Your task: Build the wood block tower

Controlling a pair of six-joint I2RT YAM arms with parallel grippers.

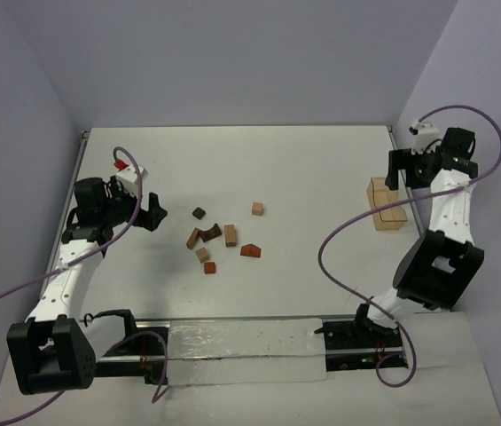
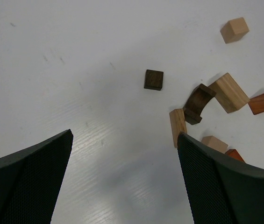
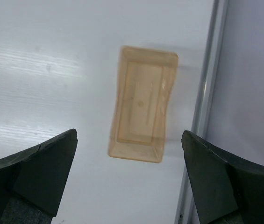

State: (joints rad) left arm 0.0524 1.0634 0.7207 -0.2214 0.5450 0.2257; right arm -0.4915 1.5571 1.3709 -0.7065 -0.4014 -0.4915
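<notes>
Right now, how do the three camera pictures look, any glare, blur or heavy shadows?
Top external view: even light, sharp, glare on the shiny strip at the near edge. Left wrist view: the scattered blocks are crisp with short shadows; a soft shadow lies between the fingers of the left gripper. Right wrist view: softer focus on the translucent box, bright sheen on the table at left.

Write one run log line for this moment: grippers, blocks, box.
left gripper: open, empty | right gripper: open, above box, not touching | blocks: scattered, none stacked
</notes>
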